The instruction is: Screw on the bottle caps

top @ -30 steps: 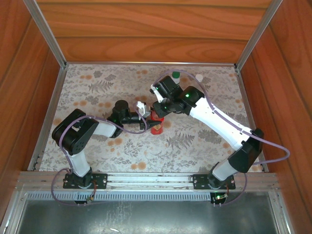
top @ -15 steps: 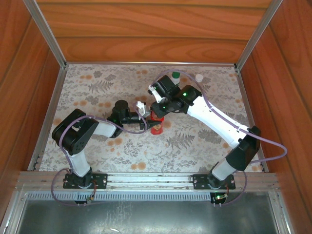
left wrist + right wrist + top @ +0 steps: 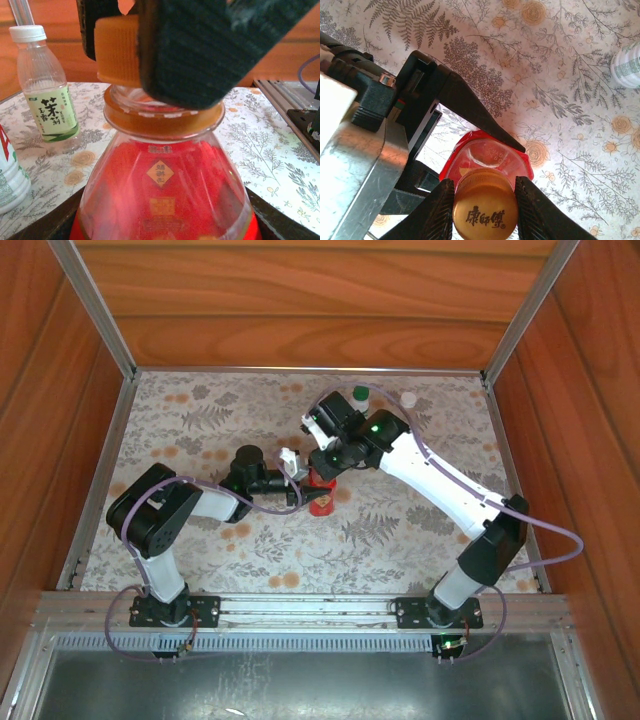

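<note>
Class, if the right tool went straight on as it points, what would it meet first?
Probably the neck of the red bottle, just beneath the orange cap the right tool grips; depth unclear.

Floral tablecloth (image 3: 190,430), wooden walls (image 3: 300,310)

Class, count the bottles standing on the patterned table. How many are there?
3. The red bottle stands at the centre; the green-capped bottle and the white-capped bottle stand near the far edge. Others may be hidden.

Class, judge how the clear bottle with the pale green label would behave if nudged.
The clear bottle looks empty, so probably light. Upright and narrow, it would likely tip; its round body might then roll.
</note>
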Tool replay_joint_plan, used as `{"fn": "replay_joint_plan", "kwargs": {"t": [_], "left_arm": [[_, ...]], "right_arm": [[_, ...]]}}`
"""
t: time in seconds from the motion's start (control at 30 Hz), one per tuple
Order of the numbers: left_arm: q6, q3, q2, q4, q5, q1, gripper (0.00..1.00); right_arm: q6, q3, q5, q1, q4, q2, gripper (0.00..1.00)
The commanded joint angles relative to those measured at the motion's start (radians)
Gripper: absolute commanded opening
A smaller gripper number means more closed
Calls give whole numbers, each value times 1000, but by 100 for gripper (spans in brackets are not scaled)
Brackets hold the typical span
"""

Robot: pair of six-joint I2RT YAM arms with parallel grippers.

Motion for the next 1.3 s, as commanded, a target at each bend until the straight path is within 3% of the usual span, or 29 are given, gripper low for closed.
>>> {"fn": "replay_joint_plan", "kwargs": {"t": [0.0, 0.7, 1.0, 1.27], "left_arm": [[7, -15, 34, -56, 3, 4, 59], [8, -17, 38, -57, 1, 6, 59], [7, -23, 34, -57, -1, 8, 59], [4, -23, 35, -56, -1, 11, 59]], "right_arm": [[-14, 27, 24, 17, -68, 22, 34], [16, 138, 85, 36, -223, 143, 33], [28, 52, 21, 36, -26, -10, 57], [67, -41, 27, 33, 57, -96, 59]]}}
